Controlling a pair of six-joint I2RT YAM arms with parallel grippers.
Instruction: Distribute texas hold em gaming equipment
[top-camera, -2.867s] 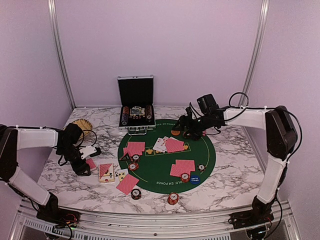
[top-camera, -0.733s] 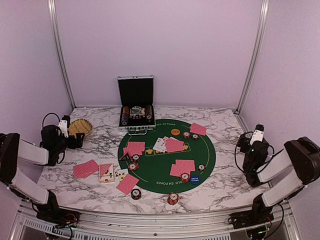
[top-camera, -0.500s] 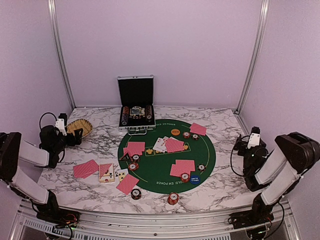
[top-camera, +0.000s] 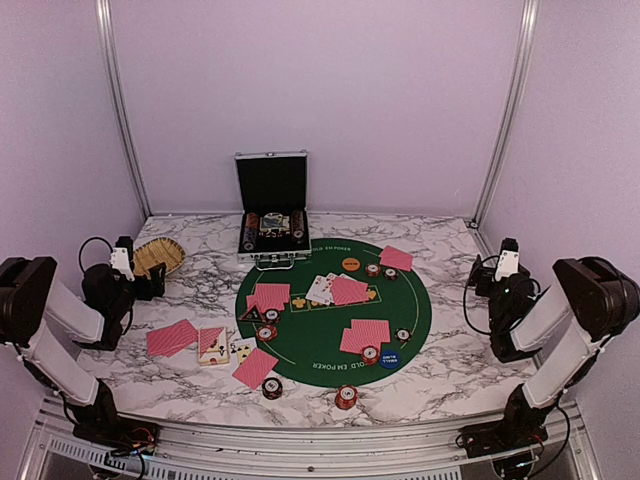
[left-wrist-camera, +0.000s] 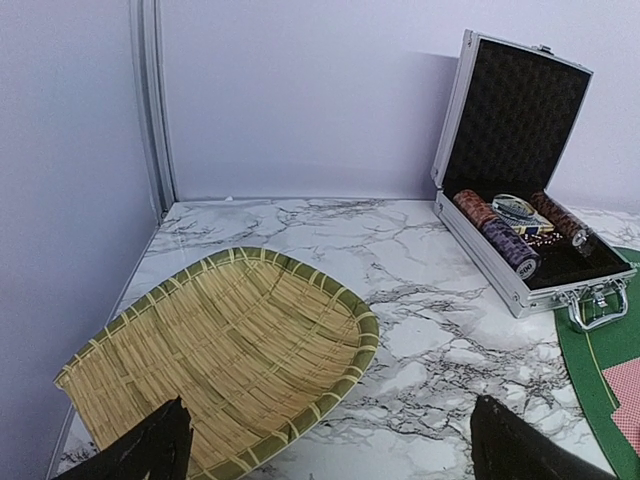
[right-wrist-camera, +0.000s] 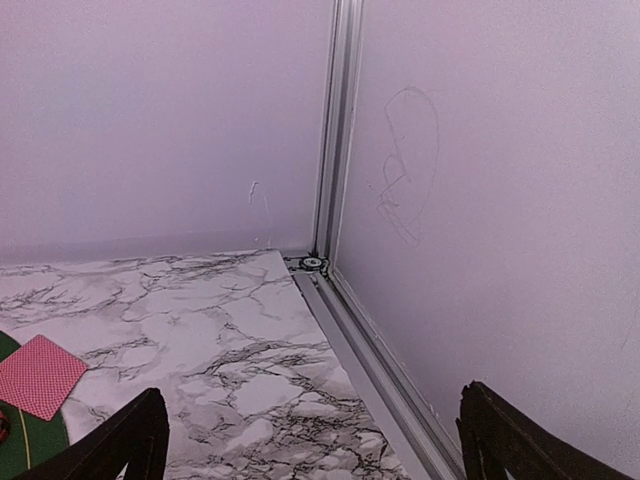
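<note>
Pale lilac walls enclose a marble worktop. Red-backed cards and striped chips lie spread over and beside the green mat. The left fingers and right fingers stand spread wide, holding nothing, at opposite side edges. A careless sweep inward could drag a cable or elbow through the loose chips near the front edge and knock them off.

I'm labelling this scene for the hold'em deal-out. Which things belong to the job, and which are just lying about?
Part of the job: red-backed playing cards, striped poker chips, orange marker disc, blue marker disc.

Just lying about: silver-edged case, woven tray, green mat.
</note>
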